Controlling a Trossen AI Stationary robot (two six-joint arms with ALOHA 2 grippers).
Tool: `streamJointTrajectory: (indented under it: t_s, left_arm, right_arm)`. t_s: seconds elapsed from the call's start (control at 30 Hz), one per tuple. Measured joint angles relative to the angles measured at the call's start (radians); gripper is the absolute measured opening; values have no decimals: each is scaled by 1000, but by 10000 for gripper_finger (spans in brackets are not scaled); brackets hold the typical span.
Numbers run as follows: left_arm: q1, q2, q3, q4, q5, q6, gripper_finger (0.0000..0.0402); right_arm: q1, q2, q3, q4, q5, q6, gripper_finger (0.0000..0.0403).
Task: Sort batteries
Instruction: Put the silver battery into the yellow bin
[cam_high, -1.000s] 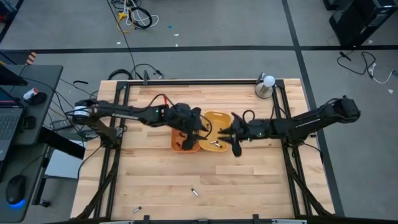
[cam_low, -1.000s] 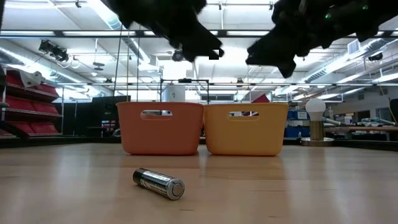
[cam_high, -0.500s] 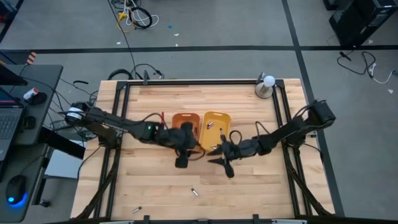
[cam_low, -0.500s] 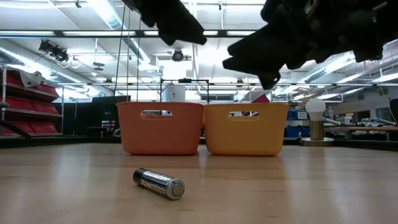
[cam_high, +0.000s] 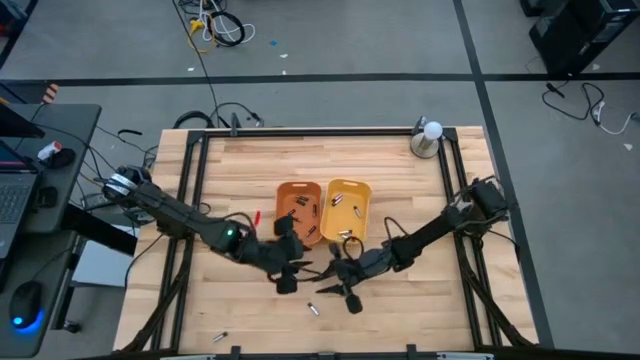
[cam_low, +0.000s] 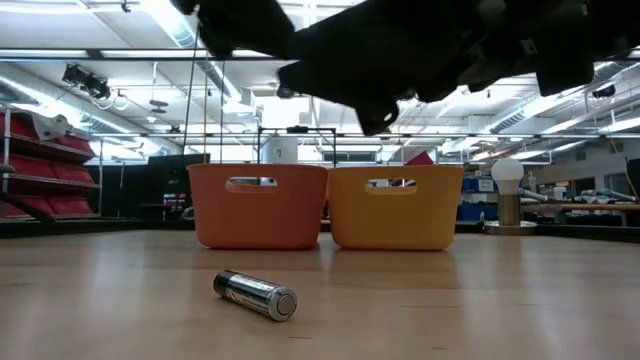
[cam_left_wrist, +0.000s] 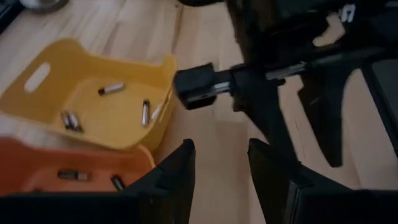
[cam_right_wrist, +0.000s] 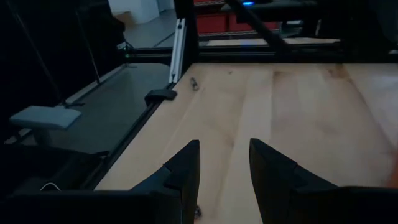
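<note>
Several small batteries lie in the orange tray (cam_high: 298, 212) and the yellow tray (cam_high: 347, 208), which stand side by side mid-table. One silvery battery (cam_high: 312, 309) (cam_low: 257, 295) lies loose on the wood nearer the near edge. Another battery (cam_high: 218, 337) (cam_right_wrist: 194, 83) lies by the near-left corner. My left gripper (cam_high: 287, 275) (cam_left_wrist: 221, 174) hovers open just near of the orange tray. My right gripper (cam_high: 340, 285) (cam_right_wrist: 224, 165) hovers open near of the yellow tray, above bare wood and close to the loose battery. Neither holds anything.
A metal cup with a white ball (cam_high: 428, 137) stands at the far-right corner. The two arms are close together in front of the trays; the right arm (cam_left_wrist: 280, 81) fills much of the left wrist view. A black frame rail (cam_right_wrist: 180, 37) runs along the table's edge.
Both grippers have come away from above the trays toward the table's near edge, the arms stretching out over the wood. The right gripper has ended close to the loose battery. Trays and loose batteries have stayed where they were.
</note>
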Motion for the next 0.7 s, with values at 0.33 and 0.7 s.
streamJointTrajectory:
  t_s: [0.33,0.7]
  left_arm:
    - [-153,0,0,-133,-137,-360,146]
    - [-308,0,0,-302,-80,-751,146]
  right_arm:
    - [24,169,172,-82,18,135,124]
    - [71,228,336,-554,132,334,123]
